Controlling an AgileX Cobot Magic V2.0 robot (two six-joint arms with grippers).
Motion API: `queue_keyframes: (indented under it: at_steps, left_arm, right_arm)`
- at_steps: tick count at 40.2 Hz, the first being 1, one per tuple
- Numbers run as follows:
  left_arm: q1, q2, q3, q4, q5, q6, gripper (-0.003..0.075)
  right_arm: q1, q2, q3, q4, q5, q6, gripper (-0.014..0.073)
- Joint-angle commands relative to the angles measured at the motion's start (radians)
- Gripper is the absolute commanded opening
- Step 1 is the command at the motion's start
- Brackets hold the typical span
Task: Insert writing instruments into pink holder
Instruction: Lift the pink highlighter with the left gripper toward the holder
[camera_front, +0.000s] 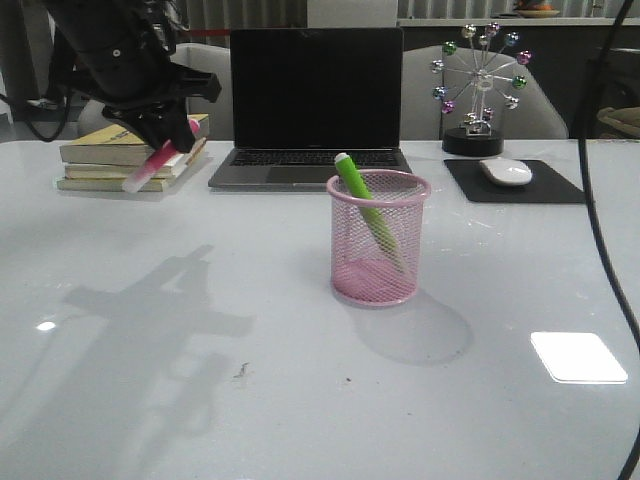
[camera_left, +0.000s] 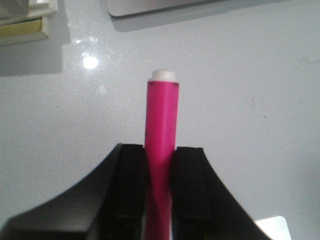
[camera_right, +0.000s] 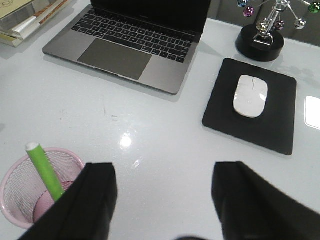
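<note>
My left claw (camera_left: 159, 200) is clamped on the pink marker (camera_left: 161, 125), well left of the cup (camera_front: 379, 237); right claw (camera_right: 162, 200) gapes empty. Green marker (camera_front: 365, 205) could block entry.

Two highlighter markers are showing: one green marker (camera_front: 362, 200) is leaning inside the single pink holder (camera_front: 379, 238), and one pink marker (camera_front: 160, 163) is held in my left claw, up and to the left of the holder. Behind the holder, one laptop (camera_front: 312, 105) is standing open. Right of the laptop, one white mouse (camera_front: 505, 171) is lying on one black pad (camera_front: 514, 182), and one ball ornament (camera_front: 480, 85) is standing. Left of the laptop, one stack of books (camera_front: 128, 152) is lying.
</note>
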Motion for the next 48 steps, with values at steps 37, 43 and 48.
queue_keyframes:
  at_steps: [37,43,48]
  left_arm:
    - [-0.165,-0.395,0.542,0.009,-0.783,0.035,0.0092]
    - [-0.21,-0.406,0.551,0.009,-0.877,0.035,0.0092]
    - [-0.239,-0.41,0.551,0.002,-0.933,0.033,0.0092]
  right_arm:
    - [-0.007,-0.038,-0.032,-0.014,-0.069,-0.012,0.0521]
    - [-0.007,-0.038,-0.032,-0.028,-0.068,-0.012,0.0521]
    - [-0.007,-0.038,-0.032,-0.029,-0.068,-0.012,0.0521]
